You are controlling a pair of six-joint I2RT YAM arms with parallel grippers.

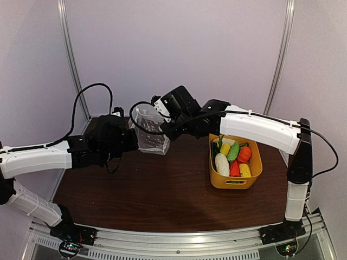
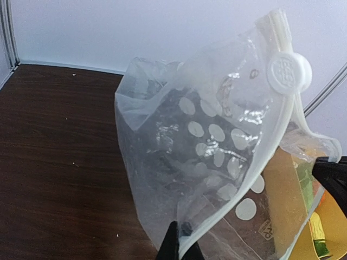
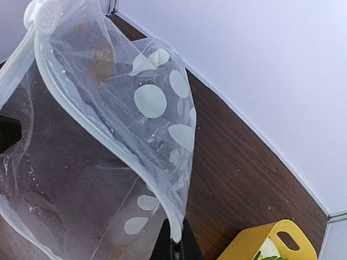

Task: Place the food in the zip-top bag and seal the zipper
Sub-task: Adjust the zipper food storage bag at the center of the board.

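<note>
The zip-top bag (image 1: pixel 150 132) hangs above the far middle of the table, held up between both arms, its mouth parted and nothing inside it. My left gripper (image 2: pixel 181 238) is shut on the zipper strip (image 2: pixel 260 168) at one side of the mouth; the round white slider tab (image 2: pixel 289 71) sits at the far end. My right gripper (image 3: pixel 174 244) is shut on the zipper strip (image 3: pixel 108 138) at the other side. From above, the left gripper (image 1: pixel 132 135) and the right gripper (image 1: pixel 165 127) flank the bag. The food (image 1: pixel 232 157) lies in the yellow basket.
The yellow basket (image 1: pixel 236 182) stands at the table's right side, right of the bag; its handle corner (image 3: pixel 274 244) shows in the right wrist view. Grey walls with metal posts (image 1: pixel 70 59) close the back. Black cables loop over both arms.
</note>
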